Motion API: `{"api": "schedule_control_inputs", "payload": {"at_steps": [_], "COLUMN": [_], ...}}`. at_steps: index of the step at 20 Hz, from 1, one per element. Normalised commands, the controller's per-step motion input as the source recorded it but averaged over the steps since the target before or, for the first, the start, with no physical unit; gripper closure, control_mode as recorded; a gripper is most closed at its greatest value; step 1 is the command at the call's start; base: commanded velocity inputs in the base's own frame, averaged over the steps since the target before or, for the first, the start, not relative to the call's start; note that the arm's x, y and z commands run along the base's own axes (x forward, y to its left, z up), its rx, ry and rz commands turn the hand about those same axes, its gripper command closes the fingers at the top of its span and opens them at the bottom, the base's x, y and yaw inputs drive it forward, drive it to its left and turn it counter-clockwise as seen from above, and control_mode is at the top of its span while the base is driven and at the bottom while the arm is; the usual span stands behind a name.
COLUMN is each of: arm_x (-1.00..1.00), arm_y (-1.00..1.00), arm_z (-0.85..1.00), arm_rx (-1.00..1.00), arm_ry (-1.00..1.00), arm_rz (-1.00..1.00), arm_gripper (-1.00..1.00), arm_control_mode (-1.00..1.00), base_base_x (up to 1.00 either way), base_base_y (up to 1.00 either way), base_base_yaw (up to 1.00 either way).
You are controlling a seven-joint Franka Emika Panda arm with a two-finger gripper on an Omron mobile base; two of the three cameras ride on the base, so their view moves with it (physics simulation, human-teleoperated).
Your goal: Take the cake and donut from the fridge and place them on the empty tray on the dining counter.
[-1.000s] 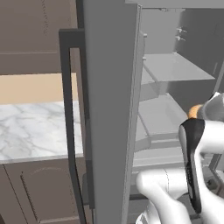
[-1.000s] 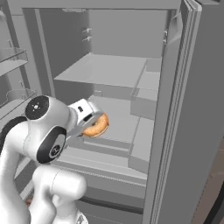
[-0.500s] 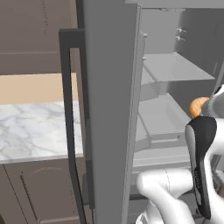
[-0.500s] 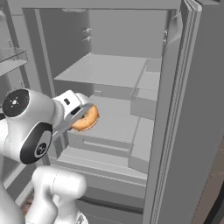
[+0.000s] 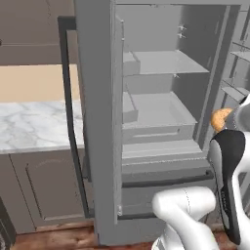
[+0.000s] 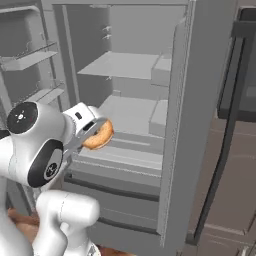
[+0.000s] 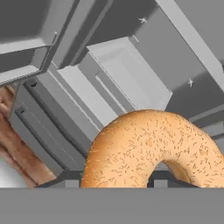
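Jaws are pinched on the donut [image 6: 98, 135], partly closed across its ring. The gripper [image 6: 95, 131] has it in free air in front of the open fridge [image 6: 150, 100], clear of shelves and drawers. From the hand view the donut [image 7: 153, 153] sits right at the fingertips, ring plane roughly along the jaw axis, hole off to one side. In the left base view the donut [image 5: 220, 119] pokes out just past the wrist, beside the fridge's right door bins. Tray and dining counter lie somewhere away from the fridge; I can't tell which way from here. My read: next is back out and turn. Watch the open doors on either side of the jaws.
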Motion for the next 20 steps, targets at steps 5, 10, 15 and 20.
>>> {"api": "schedule_control_inputs", "payload": {"at_steps": [5, 10, 15, 20], "arm_x": [0.00, 0.00, 0.00, 0.00], "arm_y": [0.00, 0.00, 0.00, 0.00], "arm_z": [0.00, 0.00, 0.00, 0.00], "arm_rx": [0.00, 0.00, 0.00, 0.00], "arm_ry": [0.00, 0.00, 0.00, 0.00], "arm_rz": [0.00, 0.00, 0.00, 0.00], "arm_gripper": [1.00, 1.00, 1.00, 1.00], "arm_control_mode": [1.00, 1.00, 1.00, 1.00], "base_base_x": [-1.00, -1.00, -1.00, -1.00], "base_base_y": [0.59, 0.63, 0.37, 0.01], "base_base_yaw": [0.00, 0.00, 0.00, 0.00]}}
